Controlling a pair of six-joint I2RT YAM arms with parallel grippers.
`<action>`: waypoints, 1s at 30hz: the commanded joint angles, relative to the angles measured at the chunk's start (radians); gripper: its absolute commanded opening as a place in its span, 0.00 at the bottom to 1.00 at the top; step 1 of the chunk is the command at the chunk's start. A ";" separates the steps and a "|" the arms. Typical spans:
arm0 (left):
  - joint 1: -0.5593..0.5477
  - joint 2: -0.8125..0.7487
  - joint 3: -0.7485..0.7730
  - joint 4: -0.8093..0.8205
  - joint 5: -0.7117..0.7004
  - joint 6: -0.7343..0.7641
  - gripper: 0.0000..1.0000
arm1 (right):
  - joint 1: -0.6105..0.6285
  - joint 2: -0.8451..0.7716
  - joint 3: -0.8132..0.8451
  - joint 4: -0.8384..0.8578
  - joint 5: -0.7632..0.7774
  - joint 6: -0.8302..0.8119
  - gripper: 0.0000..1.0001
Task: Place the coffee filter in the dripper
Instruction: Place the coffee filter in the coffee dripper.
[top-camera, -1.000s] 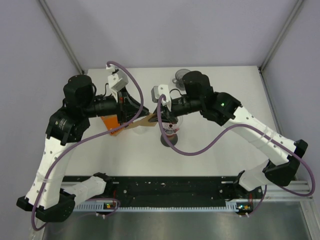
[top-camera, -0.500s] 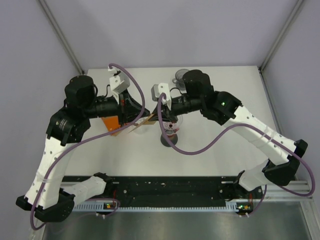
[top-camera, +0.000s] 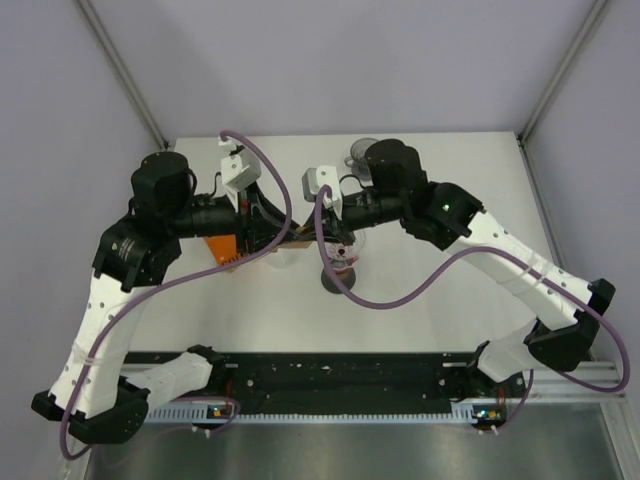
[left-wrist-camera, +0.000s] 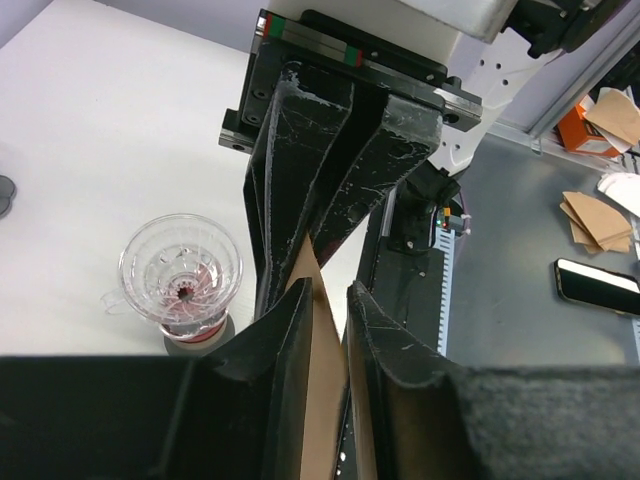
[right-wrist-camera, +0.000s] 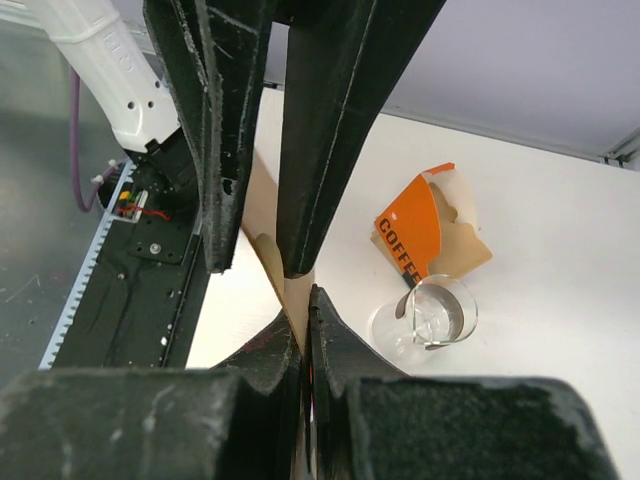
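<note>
The brown paper coffee filter (left-wrist-camera: 322, 345) hangs in the air between both grippers, left of and above the dripper (top-camera: 341, 262). In the left wrist view the dripper (left-wrist-camera: 182, 268) is clear glass with a reddish centre, on a round base. My right gripper (right-wrist-camera: 305, 305) is shut on the filter's (right-wrist-camera: 265, 245) pointed end. My left gripper (left-wrist-camera: 328, 290) stands slightly open around the filter's other part. The paper lies against one finger, with a dark gap to the other. From above, the grippers meet tip to tip and little of the filter (top-camera: 297, 237) shows.
An orange "COFFEE" filter pack (right-wrist-camera: 415, 232) with brown filters lies on the white table, beside a clear glass cup (right-wrist-camera: 435, 315). From above the pack (top-camera: 222, 246) sits under the left arm. A dark glass object (top-camera: 358, 152) stands at the back.
The left gripper has moved right, closer to the right gripper, and its jaws have parted a little. Less of the filter shows from above. The right arm has held still.
</note>
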 joint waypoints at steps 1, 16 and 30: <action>-0.004 -0.011 0.018 0.011 0.031 -0.011 0.27 | -0.004 0.003 0.046 0.018 0.009 0.007 0.00; -0.004 0.008 0.038 0.034 -0.056 -0.054 0.00 | -0.004 -0.001 0.045 0.019 0.001 0.010 0.00; -0.004 0.028 0.125 -0.014 -0.116 0.053 0.00 | 0.016 0.026 0.068 0.045 0.233 0.067 0.00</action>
